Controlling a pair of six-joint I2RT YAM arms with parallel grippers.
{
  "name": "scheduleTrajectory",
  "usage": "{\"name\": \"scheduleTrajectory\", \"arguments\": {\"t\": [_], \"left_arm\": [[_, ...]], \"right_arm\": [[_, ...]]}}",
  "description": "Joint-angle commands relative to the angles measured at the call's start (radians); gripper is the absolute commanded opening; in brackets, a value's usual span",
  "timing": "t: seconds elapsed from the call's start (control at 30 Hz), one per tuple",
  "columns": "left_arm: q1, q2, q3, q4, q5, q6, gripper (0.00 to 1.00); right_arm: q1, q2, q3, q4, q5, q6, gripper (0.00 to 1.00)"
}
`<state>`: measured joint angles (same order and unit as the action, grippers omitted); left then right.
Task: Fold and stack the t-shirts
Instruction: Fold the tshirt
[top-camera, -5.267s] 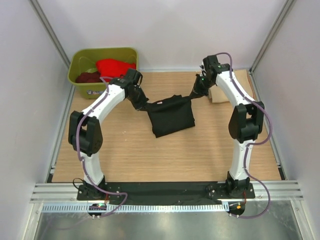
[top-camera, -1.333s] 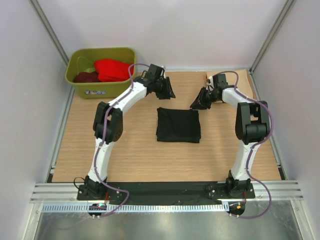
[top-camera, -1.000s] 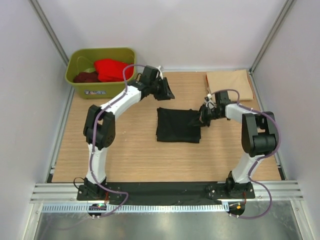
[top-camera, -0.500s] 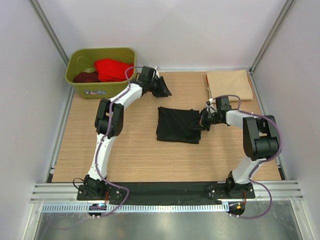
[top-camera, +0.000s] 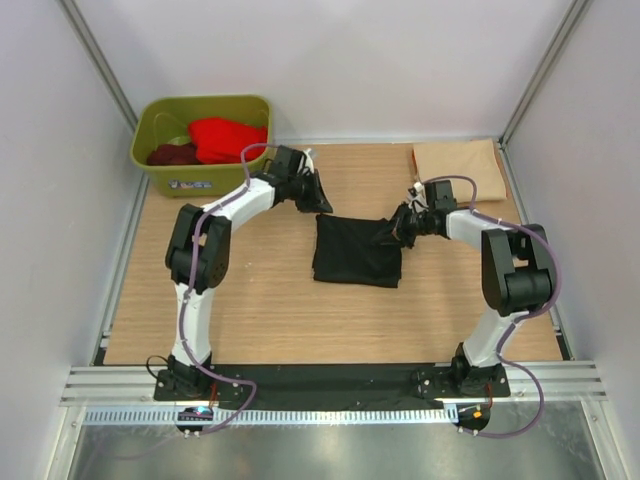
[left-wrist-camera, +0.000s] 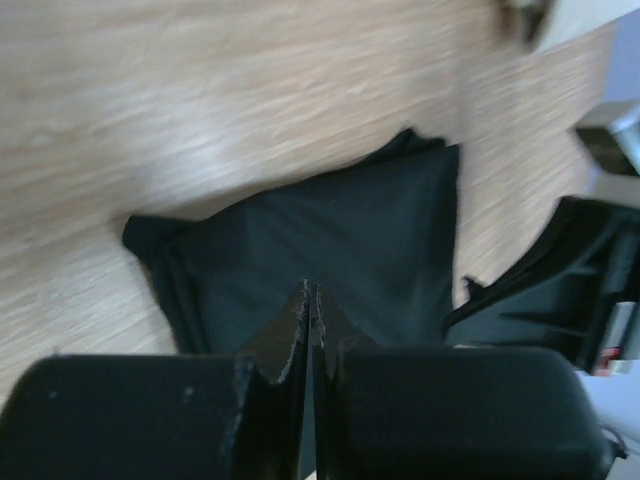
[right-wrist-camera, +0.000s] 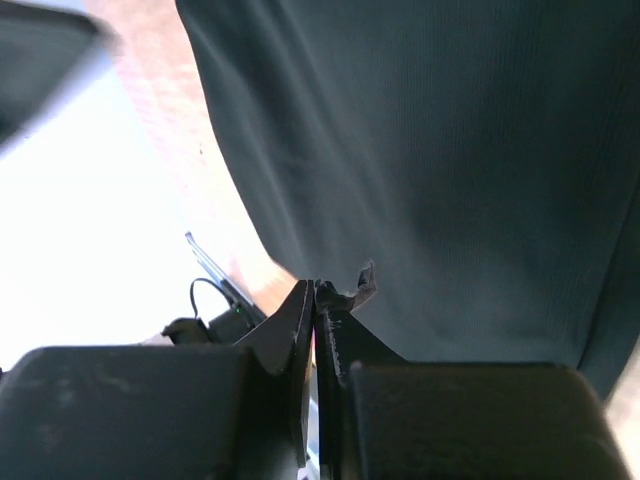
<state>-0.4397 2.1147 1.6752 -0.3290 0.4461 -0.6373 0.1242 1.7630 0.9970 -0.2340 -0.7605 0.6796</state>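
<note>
Black t-shirt (top-camera: 355, 255) lies folded mid table (top-camera: 250, 300); beige shirt (top-camera: 460, 165) far right, red shirt (top-camera: 228, 135) and maroon shirt (top-camera: 175, 154) in green tub (top-camera: 160, 120), label unreadable. Left wrist: left gripper (left-wrist-camera: 310, 292) clenched, empty, over black cloth. Right wrist: right gripper (right-wrist-camera: 314, 286) clamped on its edge.

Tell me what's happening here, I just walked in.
The right gripper, jaws shut, pinches the far right corner of the folded black t-shirt. The left gripper hovers shut by its far left corner. A folded beige t-shirt lies far right; a red t-shirt and a maroon t-shirt sit in the olive-green tub.
</note>
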Motion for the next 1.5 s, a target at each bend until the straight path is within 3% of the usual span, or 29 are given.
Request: {"name": "scheduleTrajectory", "arguments": {"t": [0.0,0.17,0.33,0.43,0.5,0.57,0.73,0.87,0.9,0.93,1.03,1.13,1.23,1.33,1.47], "left_arm": [[0.006,0.04,-0.029,0.025,-0.009,0.034,0.01],[0.018,0.119,0.007,0.013,-0.067,0.041,0.0],[0.022,0.136,0.044,-0.054,-0.135,0.053,0.01],[0.025,0.099,0.078,-0.09,-0.109,0.045,0.08],[0.025,0.056,0.15,-0.171,-0.084,0.01,0.16],[0.024,-0.022,0.164,-0.223,-0.052,-0.021,0.23],[0.015,-0.234,-0.027,-0.239,-0.043,-0.096,0.25],[-0.017,-0.309,-0.187,-0.208,-0.015,-0.116,0.23],[-0.025,-0.314,-0.213,-0.191,0.014,-0.125,0.22],[-0.042,-0.314,-0.259,-0.164,0.026,-0.143,0.22],[-0.079,-0.309,-0.31,-0.122,0.051,-0.154,0.22],[-0.112,-0.288,-0.348,-0.09,0.106,-0.153,0.22],[-0.142,-0.268,-0.387,-0.088,0.08,-0.121,0.22],[-0.156,-0.253,-0.43,-0.09,0.056,-0.101,0.22],[-0.152,-0.222,-0.48,-0.097,-0.007,-0.075,0.21]], "right_arm": [[0.0,0.035,0.026,0.079,0.006,0.044,0.09],[0.005,0.062,0.014,0.084,0.03,0.037,0.09],[-0.003,0.013,0.067,-0.053,0.114,-0.02,0.13],[-0.017,-0.023,0.174,-0.128,0.193,-0.034,0.32],[-0.018,-0.023,0.247,-0.23,0.288,-0.08,0.36],[-0.021,-0.017,0.314,-0.281,0.379,-0.13,0.47],[-0.04,0.061,0.363,-0.269,0.395,-0.176,0.62],[-0.037,0.052,0.336,-0.349,0.429,-0.186,0.6],[-0.037,0.038,0.315,-0.353,0.42,-0.163,0.56],[-0.035,0.026,0.272,-0.37,0.405,-0.157,0.45],[-0.031,0.01,0.262,-0.521,0.302,-0.187,0.32],[-0.024,-0.069,0.192,-0.545,0.23,-0.209,0.29],[-0.014,-0.148,0.093,-0.434,0.091,-0.164,0.29],[0.005,-0.134,0.016,-0.352,0.049,-0.153,0.29],[0.003,-0.065,-0.046,-0.347,0.161,-0.222,0.3]]}}
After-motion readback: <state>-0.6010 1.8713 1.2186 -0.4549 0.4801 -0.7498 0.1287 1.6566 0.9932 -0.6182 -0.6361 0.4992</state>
